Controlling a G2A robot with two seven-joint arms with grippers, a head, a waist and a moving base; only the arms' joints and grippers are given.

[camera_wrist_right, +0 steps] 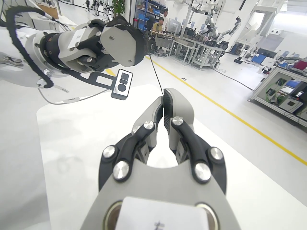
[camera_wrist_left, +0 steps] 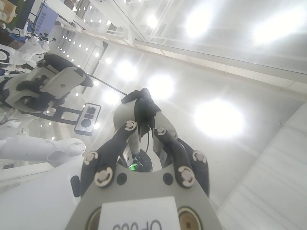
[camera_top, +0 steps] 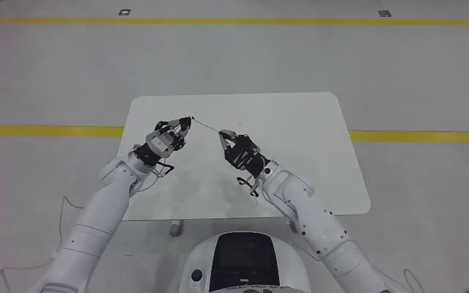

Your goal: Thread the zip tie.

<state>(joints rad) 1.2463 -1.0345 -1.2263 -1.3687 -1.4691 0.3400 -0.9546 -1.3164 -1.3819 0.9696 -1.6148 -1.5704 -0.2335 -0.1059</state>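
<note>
White table (camera_top: 308, 146) with rounded corners. Above it the left hand (camera_top: 188, 120) and right hand (camera_top: 223, 135) face each other, each pinched closed on one end of the zip tie (camera_top: 206, 125), a thin black strand stretched straight between them in the air.
</note>
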